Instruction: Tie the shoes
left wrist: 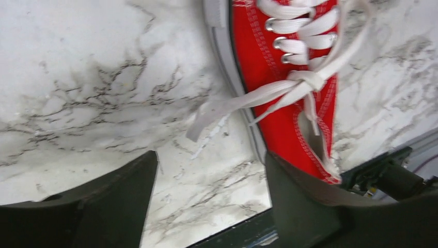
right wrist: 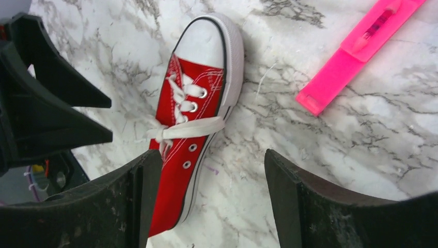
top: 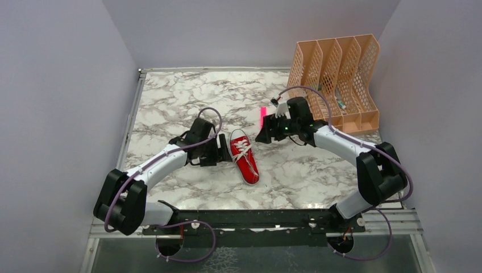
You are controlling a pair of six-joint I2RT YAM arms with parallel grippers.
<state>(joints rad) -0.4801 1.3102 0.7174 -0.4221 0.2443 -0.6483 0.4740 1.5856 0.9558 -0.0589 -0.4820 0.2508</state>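
From above, we see the sneaker (top: 245, 158) lying flat on the marble table (top: 170, 96), the left gripper (top: 220, 151) just left of it and the right gripper (top: 263, 135) near its toe.

Left wrist: jaws wide apart, empty; the laces (left wrist: 310, 80) meet in 1 knot.

Right wrist: jaws apart, holding nothing.

We judge the shoe light and its laces limp and slippery, best pinched at the loose ends (left wrist: 217, 111).

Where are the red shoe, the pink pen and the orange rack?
red sneaker (top: 248, 166), top view, red canvas near heel.
pink marker (right wrist: 335, 75), right wrist view, mid-body.
orange rack (top: 369, 60), top view, right mesh wall.
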